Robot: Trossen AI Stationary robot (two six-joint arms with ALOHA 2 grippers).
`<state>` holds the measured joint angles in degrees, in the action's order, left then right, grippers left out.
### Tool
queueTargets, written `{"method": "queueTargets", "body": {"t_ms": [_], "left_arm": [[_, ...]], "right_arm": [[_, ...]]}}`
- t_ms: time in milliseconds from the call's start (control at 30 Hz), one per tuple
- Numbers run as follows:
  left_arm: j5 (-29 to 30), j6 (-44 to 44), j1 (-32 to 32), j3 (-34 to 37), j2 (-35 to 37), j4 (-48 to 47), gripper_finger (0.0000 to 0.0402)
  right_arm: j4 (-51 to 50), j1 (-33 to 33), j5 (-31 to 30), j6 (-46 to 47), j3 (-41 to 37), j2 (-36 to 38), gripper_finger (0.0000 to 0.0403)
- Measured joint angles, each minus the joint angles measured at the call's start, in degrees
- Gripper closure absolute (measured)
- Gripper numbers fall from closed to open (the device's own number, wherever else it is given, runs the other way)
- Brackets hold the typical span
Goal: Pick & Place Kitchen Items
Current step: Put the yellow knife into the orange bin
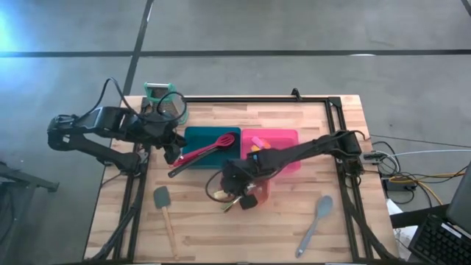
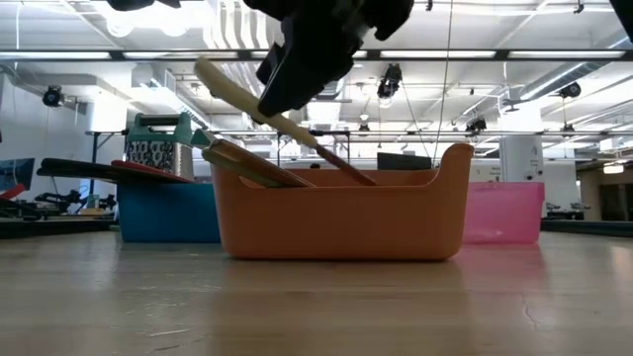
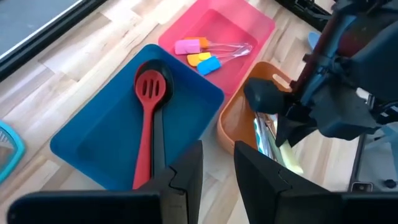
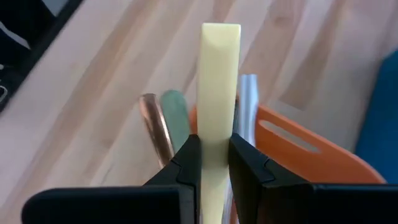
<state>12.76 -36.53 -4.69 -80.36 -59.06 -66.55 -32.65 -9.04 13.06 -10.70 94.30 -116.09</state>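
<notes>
With the right gripper (image 4: 214, 163) clamped on a pale yellow-handled utensil (image 4: 219, 81) over the orange tray (image 1: 259, 193) (left gripper (image 3: 217, 171) slightly parted, empty), 2 spatulas (image 1: 162, 197) remain on the table (image 1: 221, 235).

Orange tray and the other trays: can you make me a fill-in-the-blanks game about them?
1. The right gripper is shut on a pale ____ handle.
2. The red slotted spoon lies in the ____ tray.
3. The little spatulas lie in the ____ tray.
4. The handles lean out of the ____ tray.

Missing words: yellow; blue; pink; orange
</notes>
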Motion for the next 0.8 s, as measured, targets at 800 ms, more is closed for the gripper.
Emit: {"method": "queueTargets", "body": {"t_ms": [800], "left_arm": [[-3.2, -4.45, 0.0, 0.0, 0.49, -0.03, 0.0307]], "right_arm": [[9.09, 0.99, 0.35, 3.21, -9.7, 0.22, 0.0322]]}}
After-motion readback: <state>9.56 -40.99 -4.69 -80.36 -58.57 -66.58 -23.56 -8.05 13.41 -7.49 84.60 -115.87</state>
